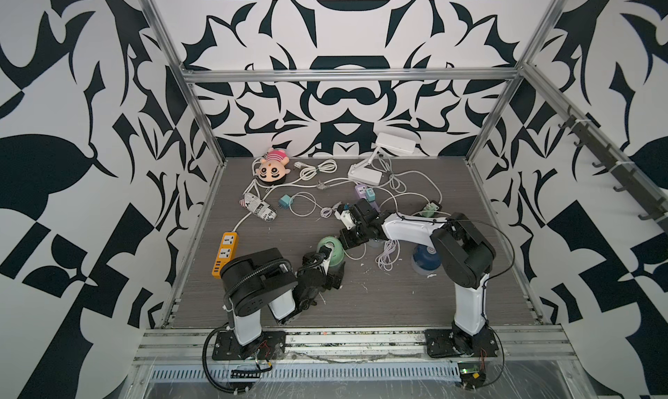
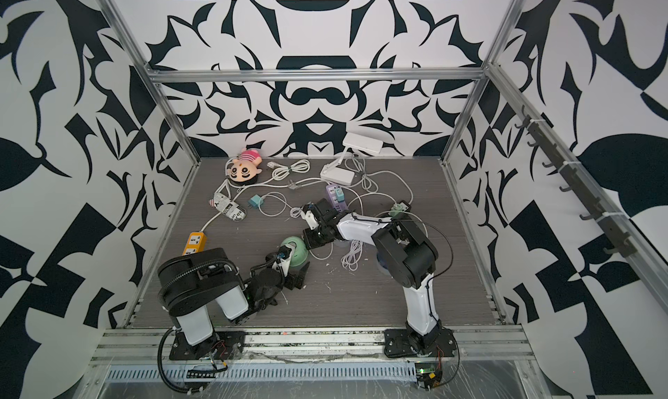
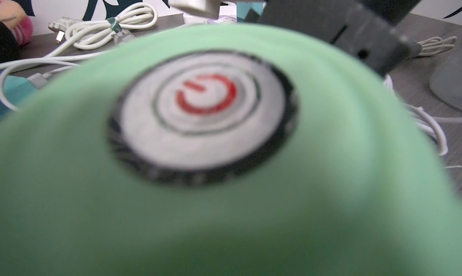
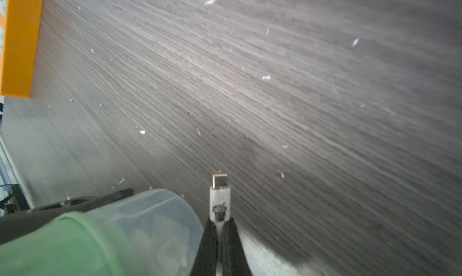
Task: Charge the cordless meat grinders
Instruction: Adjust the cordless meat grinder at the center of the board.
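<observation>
Left tool (image 1: 330,268): I see it spread wide around the mint green grinder (image 1: 335,247), a finger along its side, not yet clasping it.
Right tool (image 4: 220,223): pressed together on a white cable plug (image 4: 220,199), with the plug's metal tip bare above the counter (image 4: 300,99).
Mint green grinder: to the right of the orange power strip (image 1: 226,254) and apart from it. Its silver button (image 3: 202,117), marked in red, fills my left wrist view.
Plug: just beside the green grinder's clear cup (image 4: 155,224), with a gap showing between them.
Navy grinder (image 1: 425,259): farther right of the strip, partly behind the right arm.
</observation>
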Controlling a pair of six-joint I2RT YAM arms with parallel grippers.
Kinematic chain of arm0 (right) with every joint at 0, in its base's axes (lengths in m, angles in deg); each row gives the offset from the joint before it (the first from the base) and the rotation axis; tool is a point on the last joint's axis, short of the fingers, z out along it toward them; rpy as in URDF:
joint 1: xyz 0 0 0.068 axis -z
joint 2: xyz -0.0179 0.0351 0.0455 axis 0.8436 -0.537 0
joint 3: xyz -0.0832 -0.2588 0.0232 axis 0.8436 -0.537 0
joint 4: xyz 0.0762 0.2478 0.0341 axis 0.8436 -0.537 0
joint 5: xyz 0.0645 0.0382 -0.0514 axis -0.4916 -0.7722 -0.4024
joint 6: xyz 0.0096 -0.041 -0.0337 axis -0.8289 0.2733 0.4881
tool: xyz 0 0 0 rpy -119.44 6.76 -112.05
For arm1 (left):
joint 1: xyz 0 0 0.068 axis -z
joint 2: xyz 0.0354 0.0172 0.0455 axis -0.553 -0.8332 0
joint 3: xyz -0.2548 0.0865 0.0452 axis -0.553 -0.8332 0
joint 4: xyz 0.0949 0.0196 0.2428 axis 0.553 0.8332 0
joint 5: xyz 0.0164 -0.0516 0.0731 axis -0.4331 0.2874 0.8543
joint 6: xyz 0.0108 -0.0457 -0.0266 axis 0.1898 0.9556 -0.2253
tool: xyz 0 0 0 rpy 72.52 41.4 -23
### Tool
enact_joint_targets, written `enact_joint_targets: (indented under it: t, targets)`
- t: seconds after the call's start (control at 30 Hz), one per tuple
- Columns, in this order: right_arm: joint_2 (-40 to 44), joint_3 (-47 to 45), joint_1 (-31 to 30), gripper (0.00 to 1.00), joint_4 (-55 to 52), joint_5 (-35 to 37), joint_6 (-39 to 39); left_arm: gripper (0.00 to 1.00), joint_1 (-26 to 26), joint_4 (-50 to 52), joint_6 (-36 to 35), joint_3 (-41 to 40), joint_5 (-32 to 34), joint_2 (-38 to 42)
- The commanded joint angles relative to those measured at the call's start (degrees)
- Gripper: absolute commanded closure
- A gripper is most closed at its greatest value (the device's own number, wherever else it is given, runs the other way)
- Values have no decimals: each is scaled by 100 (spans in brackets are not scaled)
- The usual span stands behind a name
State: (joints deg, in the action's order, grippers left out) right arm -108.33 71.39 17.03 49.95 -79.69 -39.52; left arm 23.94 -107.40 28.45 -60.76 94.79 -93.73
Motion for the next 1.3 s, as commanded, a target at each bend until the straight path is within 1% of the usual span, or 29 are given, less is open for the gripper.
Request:
enact_joint_targets:
  t: [0.0, 0.3, 0.47, 0.53, 0.6, 0.67, 0.8, 0.87, 1.0, 1.13, 1.27]
  targets:
    - [21, 291, -29, 100, 1, -155, 111, 1, -84, -436, -91, -31, 19, -34]
    - [-82, 414, -72, 100, -204, -127, 169, 0, -364, -436, -79, 37, -399, -253]
    - [-72, 476, -79, 100, -332, -4, 163, 5, -364, -436, -67, 107, -516, -407]
    - [-89, 530, -81, 100, -369, 49, 142, 4, -364, -436, -19, 96, -571, -424]
    - [-124, 588, -77, 100, -436, 127, 129, 1, -364, -436, 20, 84, -654, -417]
    - [-183, 676, -78, 100, -541, 268, 110, 1, -368, -436, 56, 46, -691, -386]
    - [-221, 857, -51, 100, -879, 928, 9, 1, -348, -434, 169, -54, -930, -187]
    - [-247, 952, 1, 100, -1047, 1107, -72, 1, -323, -414, 312, -101, -1020, -62]
    - [-205, 891, 124, 100, -1060, 1083, -154, 1, -52, -418, 429, -216, -855, 83]
    - [-160, 814, 164, 100, -1015, 935, -114, 1, 244, -298, 396, -236, -584, 153]
    - [-148, 824, 158, 100, -1039, 771, -34, 1, 266, -248, 347, -309, -202, 167]
